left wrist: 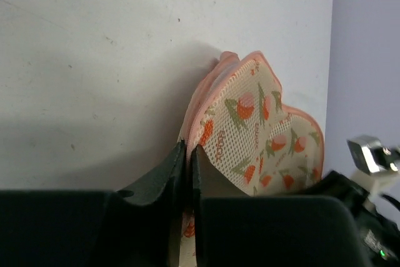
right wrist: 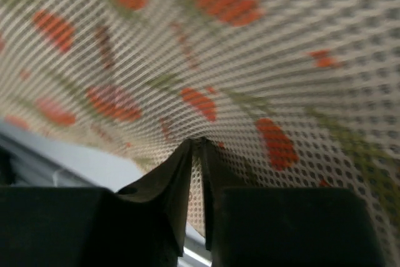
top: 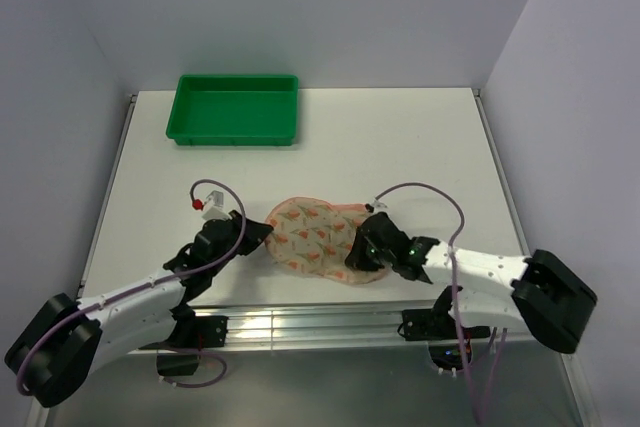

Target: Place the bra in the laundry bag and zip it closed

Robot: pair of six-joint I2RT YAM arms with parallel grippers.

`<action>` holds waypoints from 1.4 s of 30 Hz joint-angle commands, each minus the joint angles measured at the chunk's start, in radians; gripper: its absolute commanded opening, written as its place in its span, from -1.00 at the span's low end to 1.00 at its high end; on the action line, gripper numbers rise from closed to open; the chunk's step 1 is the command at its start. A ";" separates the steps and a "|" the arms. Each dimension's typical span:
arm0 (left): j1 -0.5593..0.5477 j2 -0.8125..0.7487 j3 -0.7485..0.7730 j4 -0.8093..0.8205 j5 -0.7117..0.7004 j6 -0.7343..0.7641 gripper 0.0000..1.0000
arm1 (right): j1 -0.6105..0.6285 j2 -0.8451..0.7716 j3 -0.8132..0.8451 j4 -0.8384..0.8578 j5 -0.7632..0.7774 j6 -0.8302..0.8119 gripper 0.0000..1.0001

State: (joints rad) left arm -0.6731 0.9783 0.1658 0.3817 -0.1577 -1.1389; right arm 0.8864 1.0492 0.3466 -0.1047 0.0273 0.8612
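The laundry bag (top: 312, 237) lies on the white table between my two arms, pale pink with an orange-and-green print. My left gripper (top: 262, 235) is shut on its left pink edge; in the left wrist view the gripper (left wrist: 188, 153) pinches that edging, and the bag (left wrist: 262, 132) rises beyond it. My right gripper (top: 362, 253) is shut on the bag's right end; in the right wrist view the gripper (right wrist: 199, 147) pinches a fold of the printed mesh (right wrist: 250, 60), which fills the view. The black bra does not show in any view.
A green plastic tray (top: 236, 109) stands at the back left of the table. The metal rail (top: 300, 325) runs along the table's near edge. The walls close in on the left, right and back. The right arm's wrist (left wrist: 370, 154) shows in the left wrist view.
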 commanded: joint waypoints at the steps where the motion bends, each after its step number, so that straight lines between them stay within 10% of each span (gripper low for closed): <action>1: 0.000 -0.079 0.000 -0.078 -0.036 0.008 -0.59 | -0.110 0.142 0.090 0.129 0.060 -0.080 -0.69; 6: -0.002 -0.122 -0.051 -0.156 -0.010 0.007 0.31 | -0.193 0.380 0.334 0.146 0.020 -0.325 -0.80; 10: 0.001 -0.180 -0.057 -0.216 -0.029 0.013 0.65 | -0.208 0.511 0.535 -0.004 0.031 -0.525 -0.66; 19: 0.001 -0.231 0.001 -0.334 -0.025 0.031 0.60 | -0.219 0.336 0.517 0.034 -0.023 -0.398 0.60; 26: -0.003 -0.297 -0.060 -0.287 0.064 -0.009 0.47 | -0.009 0.127 0.034 0.486 -0.035 0.095 0.64; 33: -0.052 -0.362 -0.063 -0.303 0.118 0.033 0.50 | 0.054 0.276 0.015 0.655 -0.055 0.200 0.90; 42: -0.174 -0.251 -0.032 -0.297 0.101 0.030 0.37 | 0.051 0.546 -0.001 0.976 -0.086 0.400 0.63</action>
State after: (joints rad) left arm -0.8165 0.7033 0.1017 0.0616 -0.0566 -1.1267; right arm 0.9382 1.5547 0.3477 0.7467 -0.0727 1.1702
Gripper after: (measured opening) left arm 0.698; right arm 0.828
